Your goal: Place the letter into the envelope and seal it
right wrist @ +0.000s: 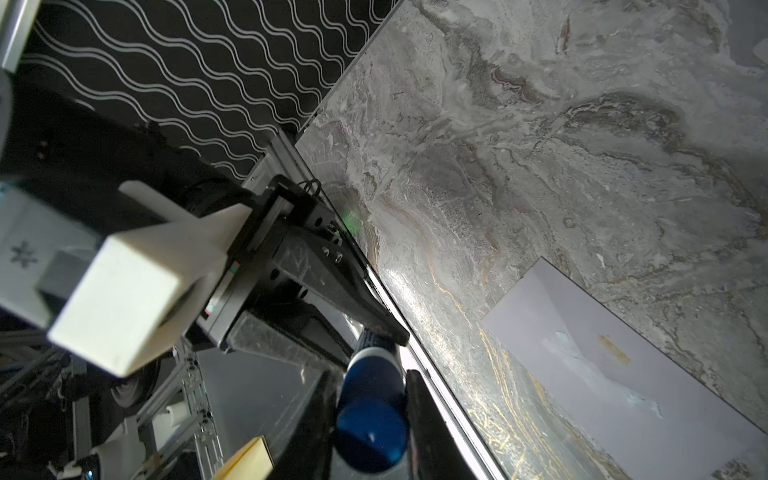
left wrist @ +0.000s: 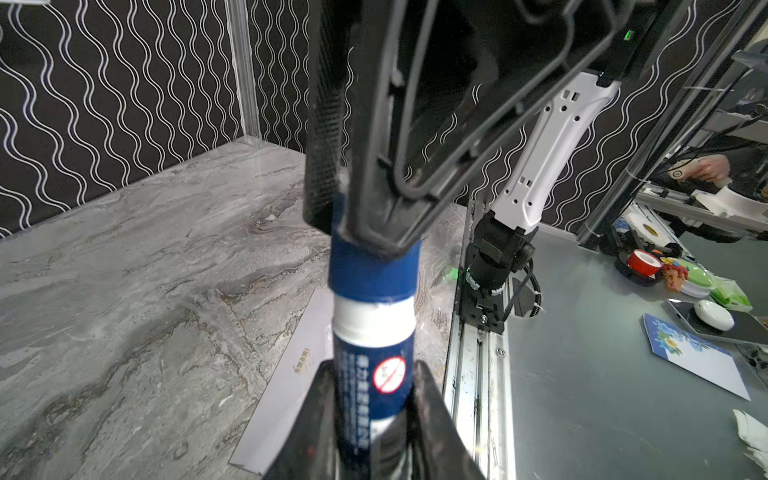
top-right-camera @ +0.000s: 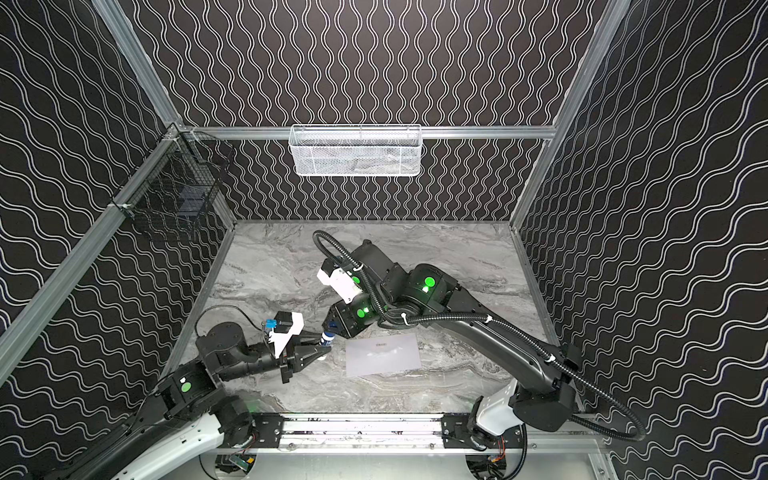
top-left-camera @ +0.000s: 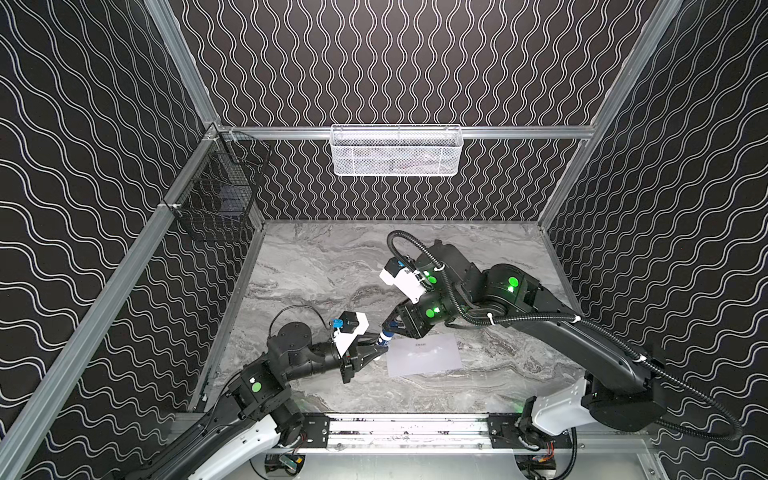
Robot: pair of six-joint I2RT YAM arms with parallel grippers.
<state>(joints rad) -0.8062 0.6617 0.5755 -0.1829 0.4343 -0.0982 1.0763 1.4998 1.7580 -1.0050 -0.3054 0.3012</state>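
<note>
The pale lavender envelope (top-left-camera: 424, 355) (top-right-camera: 382, 355) lies flat on the marble table, flap side up, with a small dark printed mark near its far edge. The letter is hidden. A blue and white glue stick (top-left-camera: 384, 338) (left wrist: 374, 353) hangs in the air just left of the envelope, held by both grippers. My left gripper (top-left-camera: 380, 348) (left wrist: 374, 395) is shut on its labelled body. My right gripper (top-left-camera: 390, 328) (right wrist: 370, 399) comes from the other end and is shut on its blue cap (right wrist: 372, 411). The envelope (right wrist: 623, 374) lies beside the stick, not touched by either gripper.
A white mesh basket (top-left-camera: 397, 151) hangs on the back wall and a black wire basket (top-left-camera: 216, 195) on the left wall. An aluminium rail (top-left-camera: 407, 428) runs along the table's front edge. Bare marble lies behind and to the right of the envelope.
</note>
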